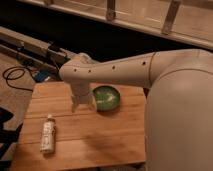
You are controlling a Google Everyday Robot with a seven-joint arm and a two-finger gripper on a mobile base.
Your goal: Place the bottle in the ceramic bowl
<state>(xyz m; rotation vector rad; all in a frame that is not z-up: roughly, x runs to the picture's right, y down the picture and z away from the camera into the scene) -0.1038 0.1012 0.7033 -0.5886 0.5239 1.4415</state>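
one camera only; sits high, behind the arm (170, 85), looking down and forward onto the wooden table (105, 142); close in; gripper (83, 104) mid-frame, hanging just beside the ceramic bowl (107, 98)

smooth pale plastic jaws over matt wooden table (102, 136), beside glossy ceramic bowl (107, 97)

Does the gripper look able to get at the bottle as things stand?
Probably yes. The gripper hangs above the table next to the bowl; the bottle lies in the open nearer the camera, with nothing between them.
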